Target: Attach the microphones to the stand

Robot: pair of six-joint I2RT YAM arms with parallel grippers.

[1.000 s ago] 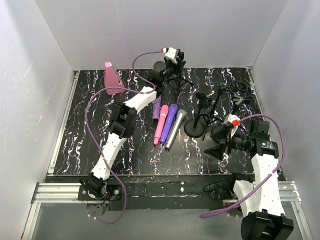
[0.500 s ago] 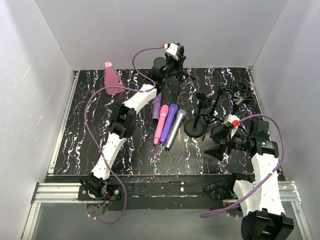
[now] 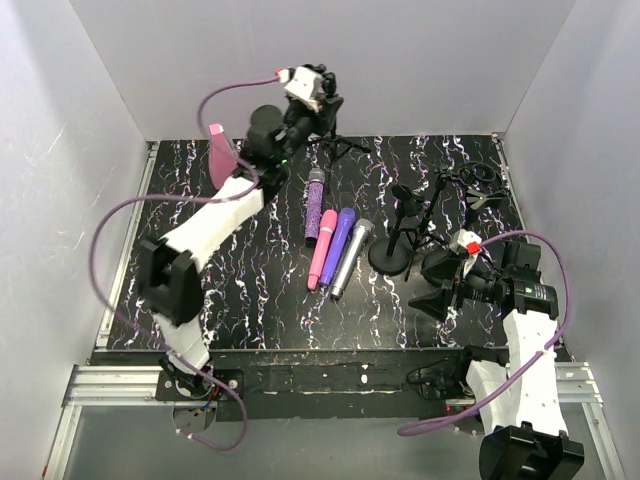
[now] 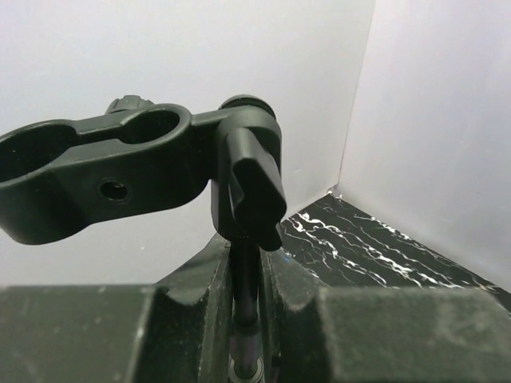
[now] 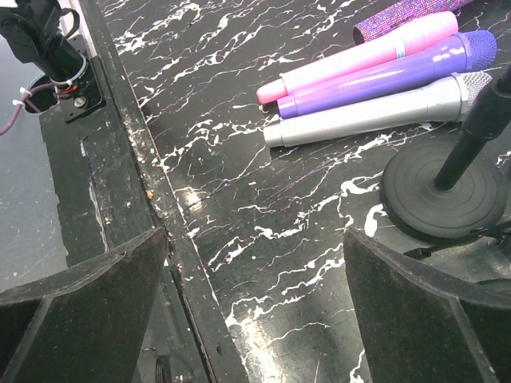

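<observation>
Left gripper [image 3: 320, 112] clamped on tripod stand [image 3: 339, 147] at 12 o'clock, right gripper [image 3: 441, 286] gaping empty at 4 o'clock, microphones [image 3: 335, 240] lying mid-table; risk: thin pole [image 4: 243, 275] pivots in that pinch, top-heavy clip [image 4: 96, 171] tipping it.

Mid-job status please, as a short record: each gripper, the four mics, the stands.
left gripper: shut on the pole of the tripod stand, below its clip, at the far edge
right gripper: open, empty, front right
mics: lying side by side mid-table, none mounted: glittery purple mic, pink mic, plain purple mic, silver mic
round-base stand: upright, just right of the silver mic
</observation>
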